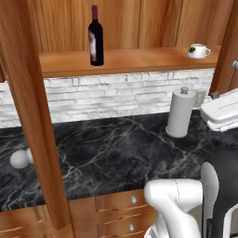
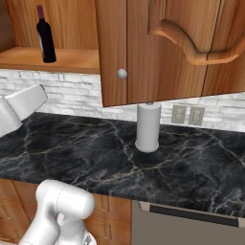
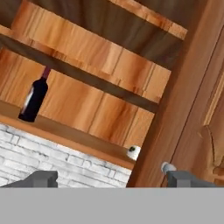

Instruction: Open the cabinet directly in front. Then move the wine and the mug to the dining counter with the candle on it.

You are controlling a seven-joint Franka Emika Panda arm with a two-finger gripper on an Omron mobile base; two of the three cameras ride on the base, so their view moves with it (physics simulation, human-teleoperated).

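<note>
A white knob shows at the far left in front of the black counter [image 1: 111, 148], on the open door [image 1: 30, 116] of the cabinet [image 1: 125, 18]. That door stands edge-on and runs from the top down past the counter's front edge.

Next comes the wine [image 1: 95, 37]. It stands upright on the bottom shelf [image 1: 139, 60] of the cabinet, toward the left side. It is dark, with a red neck and a pale label. From the right base view the wine [image 2: 45, 36] stands on the same shelf, left of the closed door [image 2: 143, 48] with its little round knob [image 2: 122, 73].

Under the shelf is a wall of white bricks [image 1: 111, 95]. A roll of paper towels [image 1: 180, 113] stands upright on the counter, close to that wall.

Farther right on the shelf sits the mug [image 1: 198, 50], small and white, well apart from the wine. Its handle points right.

The gripper [image 3: 112, 178] is spread wide, with nothing between its two dark tips. One finger [image 3: 41, 178] is low on the left and the other is low on the right, just beside a door knob [image 3: 166, 167]. In the hand view the wine [image 3: 34, 99] leans because the camera is tilted, and the mug [image 3: 133, 152] peeks out at the shelf's end, next to the door's edge.

Below the counter are wooden drawers [image 1: 121, 209] with small knobs.
</note>
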